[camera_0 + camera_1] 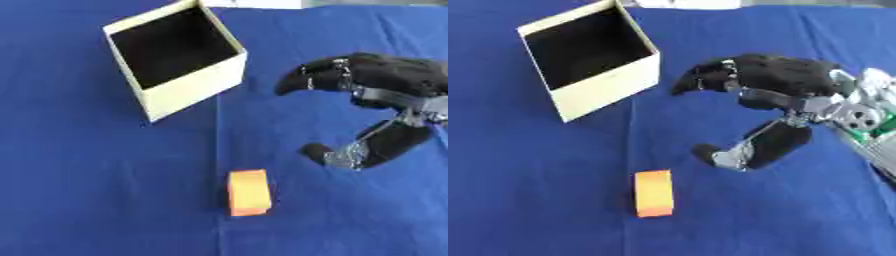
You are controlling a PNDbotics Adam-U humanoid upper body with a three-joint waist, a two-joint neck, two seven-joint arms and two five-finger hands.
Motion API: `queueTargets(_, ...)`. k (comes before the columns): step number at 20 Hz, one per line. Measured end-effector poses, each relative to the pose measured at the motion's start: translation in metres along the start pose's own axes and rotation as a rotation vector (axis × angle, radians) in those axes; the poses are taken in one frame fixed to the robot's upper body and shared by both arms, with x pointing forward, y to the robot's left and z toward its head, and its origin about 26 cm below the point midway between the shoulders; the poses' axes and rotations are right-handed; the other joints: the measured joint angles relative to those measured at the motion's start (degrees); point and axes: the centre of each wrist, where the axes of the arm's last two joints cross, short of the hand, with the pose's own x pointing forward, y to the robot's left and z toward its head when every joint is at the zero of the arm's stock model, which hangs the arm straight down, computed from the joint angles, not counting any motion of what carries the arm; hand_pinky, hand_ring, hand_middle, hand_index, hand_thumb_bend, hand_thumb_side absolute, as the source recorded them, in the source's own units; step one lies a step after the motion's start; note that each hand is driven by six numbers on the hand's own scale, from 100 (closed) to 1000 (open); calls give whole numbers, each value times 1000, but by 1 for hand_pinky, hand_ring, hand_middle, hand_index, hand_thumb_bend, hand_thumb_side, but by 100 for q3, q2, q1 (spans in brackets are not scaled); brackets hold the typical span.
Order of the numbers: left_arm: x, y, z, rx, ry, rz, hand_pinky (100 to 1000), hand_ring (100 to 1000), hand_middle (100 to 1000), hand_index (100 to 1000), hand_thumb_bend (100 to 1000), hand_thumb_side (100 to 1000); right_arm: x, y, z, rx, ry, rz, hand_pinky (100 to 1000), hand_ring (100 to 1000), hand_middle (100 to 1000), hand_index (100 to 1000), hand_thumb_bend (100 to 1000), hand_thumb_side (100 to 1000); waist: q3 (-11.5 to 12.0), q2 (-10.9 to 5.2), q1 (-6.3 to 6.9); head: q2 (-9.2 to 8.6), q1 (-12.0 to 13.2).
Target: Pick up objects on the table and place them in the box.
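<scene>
Nearest the camera in the left eye view lies the orange block (248, 199), a small upright-sided piece resting on the blue-covered bench (87, 190) at about six o'clock, touched by nothing. From the block, the right hand (385, 95) hangs at roughly two o'clock, its dark fingers (306, 80) arched forward and the thumb (350, 150) spread below them, so the hand is released and grasps nothing; the thumb tip sits near the block but apart from it. At about eleven o'clock stands the cream box (188, 87), open at the top, its dark inside showing no object that I can make out. The right eye view shows the same layout with the wrist and silver joints of the arm coming in from three o'clock, and the gap between thumb and block reads more plainly there. No left hand appears in either view. By my judgement the step in hand is the reach toward the block, before any grasp. The next move calls for bringing the hand down toward seven o'clock until fingers and thumb straddle the block, then closing on it.
</scene>
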Motion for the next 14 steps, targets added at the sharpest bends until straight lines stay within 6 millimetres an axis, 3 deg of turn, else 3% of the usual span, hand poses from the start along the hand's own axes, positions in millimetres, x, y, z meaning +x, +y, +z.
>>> queueTargets(14, 0, 0, 0, -3, 2, 0, 579, 552, 612, 666, 588, 847, 17, 12, -27, 218, -53, 8, 915, 918, 877, 961, 347, 326, -41, -47, 3, 36, 2)
